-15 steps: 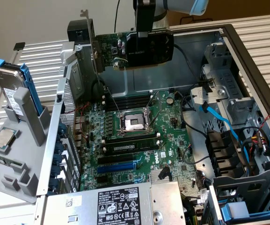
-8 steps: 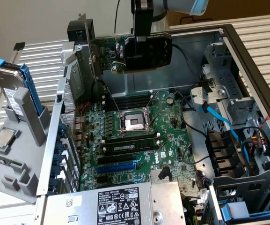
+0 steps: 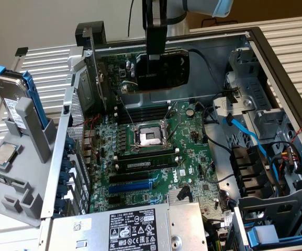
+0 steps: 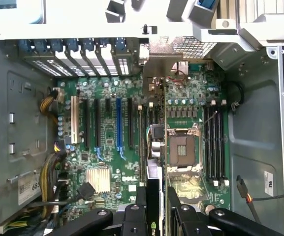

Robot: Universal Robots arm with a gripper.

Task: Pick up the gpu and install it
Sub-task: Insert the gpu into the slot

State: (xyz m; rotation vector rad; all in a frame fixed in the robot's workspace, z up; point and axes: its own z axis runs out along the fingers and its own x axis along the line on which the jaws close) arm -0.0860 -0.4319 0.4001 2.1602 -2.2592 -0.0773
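Soft, even light fills the open grey metal computer case (image 3: 255,57); the white slatted surface (image 3: 292,31) beside it is washed out bright. Dim shadow lies under the black-shrouded green gpu (image 3: 164,70) — on the large green motherboard (image 3: 192,151). In the wrist view the pale case frame (image 4: 82,14) glares near white.

gpu (image 4: 154,194) edge-on in jaws, above mobo (image 4: 102,152), CPU socket (image 4: 182,150) beside

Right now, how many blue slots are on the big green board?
1. The blue slot sits on the green board, near the power supply. The graphics card may hide others.
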